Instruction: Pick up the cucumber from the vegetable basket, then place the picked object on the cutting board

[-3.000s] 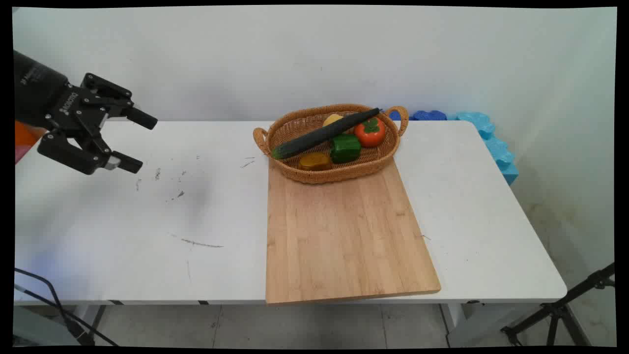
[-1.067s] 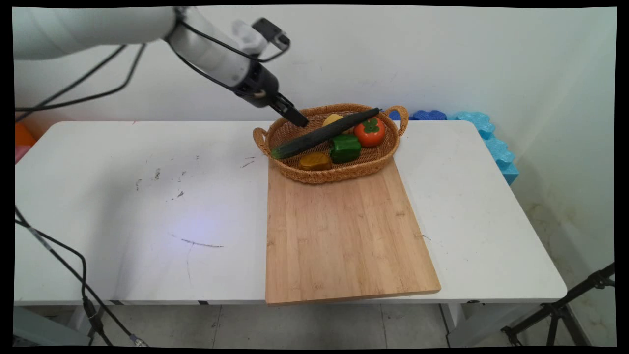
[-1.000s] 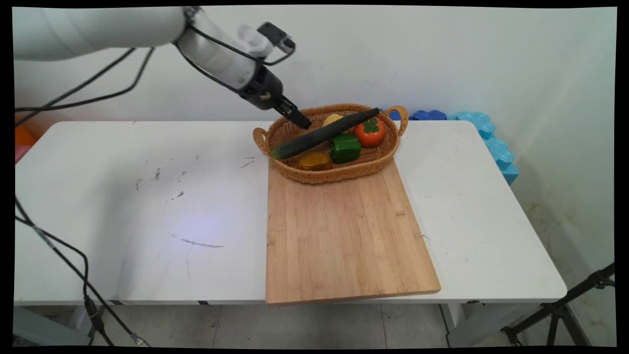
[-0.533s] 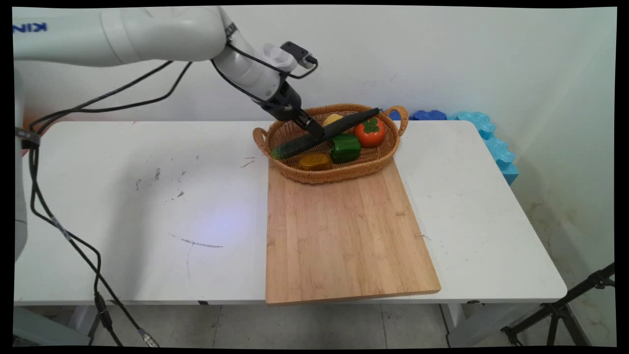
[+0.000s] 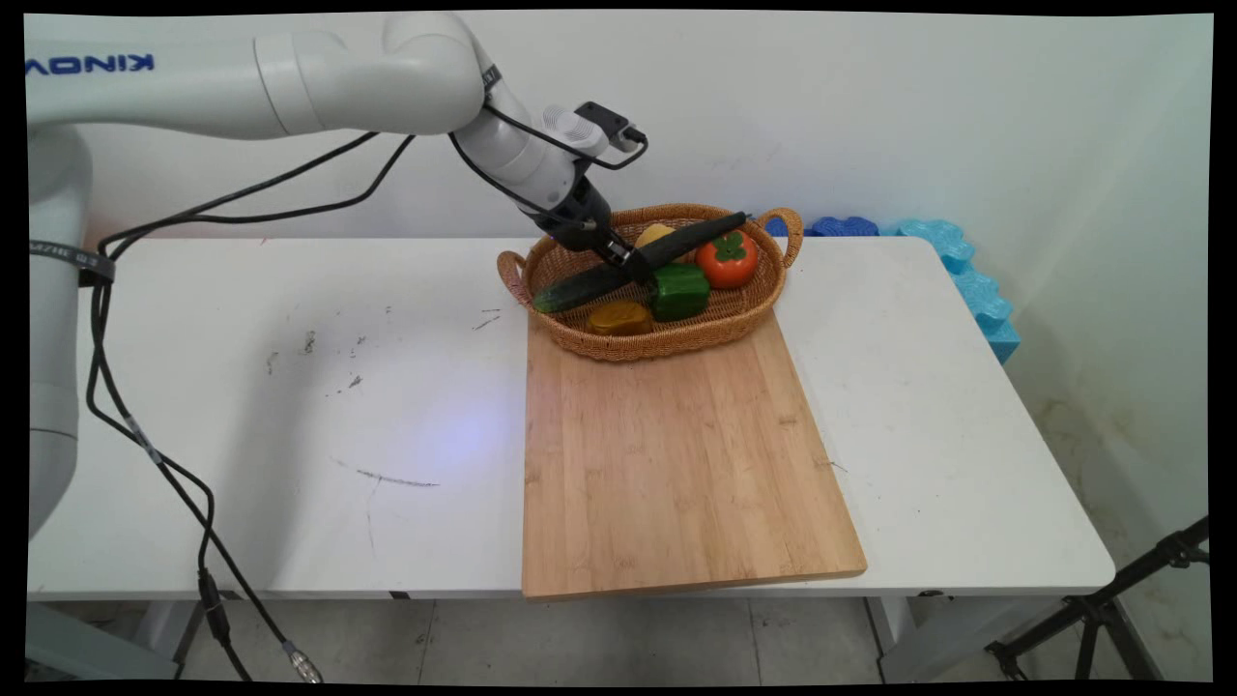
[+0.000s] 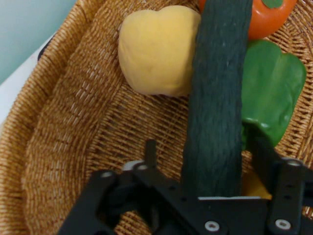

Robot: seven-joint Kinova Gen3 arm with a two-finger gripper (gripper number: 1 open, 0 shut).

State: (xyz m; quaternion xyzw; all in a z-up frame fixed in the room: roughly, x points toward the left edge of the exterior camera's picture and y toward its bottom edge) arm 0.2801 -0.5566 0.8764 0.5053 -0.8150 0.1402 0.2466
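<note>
A long dark green cucumber (image 5: pixel 580 284) lies slantwise across a woven basket (image 5: pixel 676 346) at the table's far middle. My gripper (image 5: pixel 633 266) reaches down into the basket over the cucumber's middle. In the hand view the gripper (image 6: pixel 205 152) is open and straddles the cucumber (image 6: pixel 217 98): the left finger (image 6: pixel 150 152) stands a gap away from it and the right finger (image 6: pixel 259 147) is close by its other side. Beside it lie a yellow fruit (image 6: pixel 156 49), a green pepper (image 6: pixel 271 93) and an orange-red tomato (image 6: pixel 274 17).
The basket also holds an orange-brown piece (image 5: pixel 618 316). It stands on the far end of a wooden cutting board (image 5: pixel 676 464), which overhangs the table's near edge. Blue foam blocks (image 5: pixel 966 271) line the far right corner. Black cables (image 5: pixel 145 445) hang at the left.
The arm has swung from the table's left side to the basket and lowered. The gripper has come down around the cucumber's middle. The cucumber has not moved.
</note>
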